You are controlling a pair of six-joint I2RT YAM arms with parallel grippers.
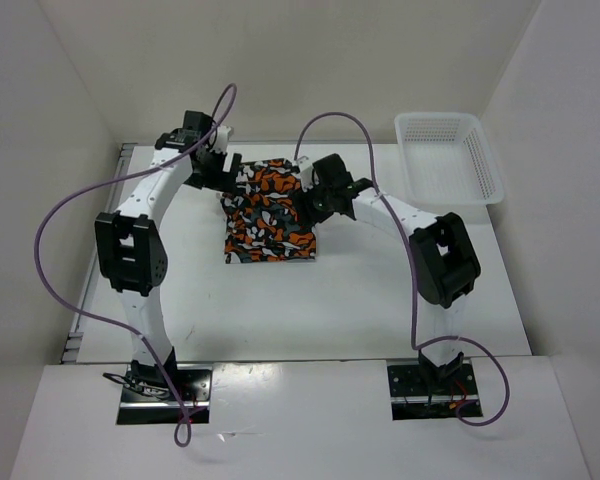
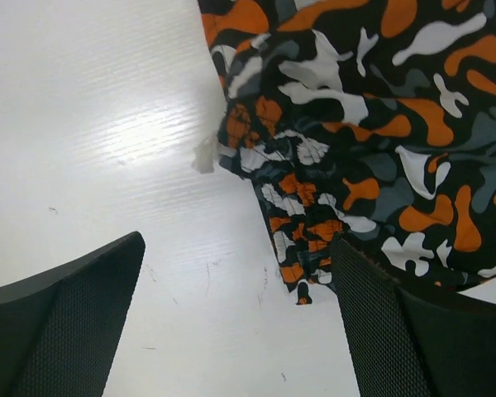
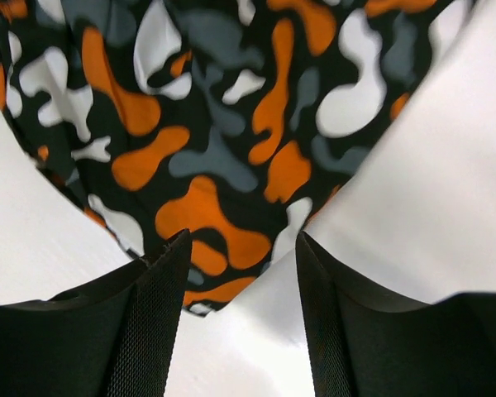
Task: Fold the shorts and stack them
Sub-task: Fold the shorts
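The white counter (image 1: 380,300) carries everything. The left arm (image 1: 130,250) and right arm (image 1: 435,250) both reach to its far middle.

Between their wrists lie the shorts (image 1: 270,215), folded into a rough rectangle and flat on the counter, well apart from the near edge. The left wrist view shows their left edge bunched and puckered (image 2: 302,207), not lying crisp.

The left jaws are spread wide and hold nothing. One finger (image 2: 380,306) is well above the bunched edge and the other is over bare counter. The right jaws are parted, with a corner of the shorts (image 3: 223,240) lying below them. It looks loose on the counter and not pinched.

The risk, as I judge it, is in moving low. A finger close to the cloth could catch the puckered edge or the corner and drag the fold open or skew the packet. A low sideways move would do that, so staying high seems safer.

The white mesh basket (image 1: 450,160) stands at the far right corner, well apart from the shorts and out of either arm's way. The purple cables (image 1: 80,200) loop above the arms and none lies across the cloth. Nothing else stands near the shorts.
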